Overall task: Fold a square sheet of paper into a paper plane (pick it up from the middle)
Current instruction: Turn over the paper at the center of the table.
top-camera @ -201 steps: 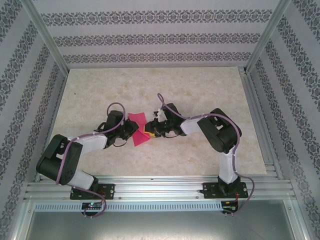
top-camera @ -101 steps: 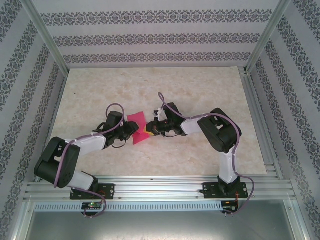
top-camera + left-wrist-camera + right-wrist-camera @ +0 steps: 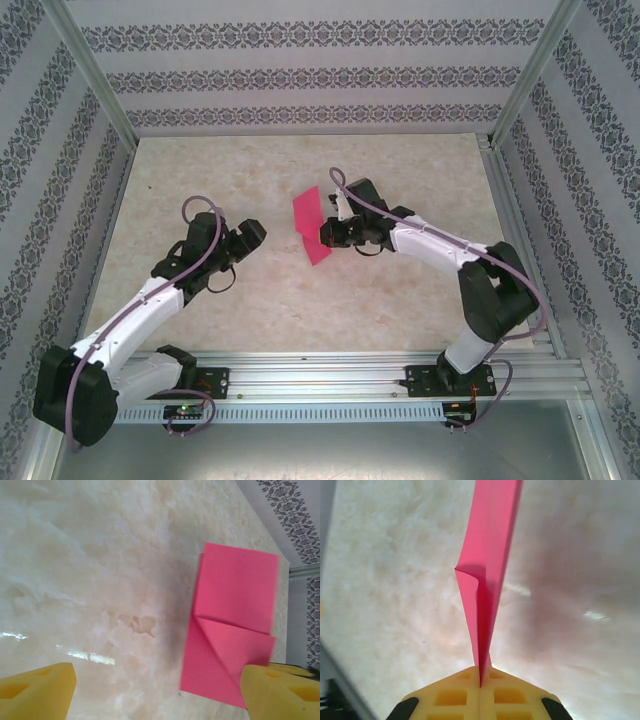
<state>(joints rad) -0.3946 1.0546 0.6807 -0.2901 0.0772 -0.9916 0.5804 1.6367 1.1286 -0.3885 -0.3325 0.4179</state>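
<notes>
Sheet (image 3: 309,216) now farther back w/ right tool (image 3: 325,236), long axis near-far.

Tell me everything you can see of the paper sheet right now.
The paper sheet is thin, plain magenta-red, and not a flat square: it is folded into layers, with a straight crease across it and a diagonal fold meeting that crease to form a triangular flap. It stands on edge, roughly upright, pinched at one edge by the shut right end effector. Whether it touches the marbled table cannot be told.
</notes>
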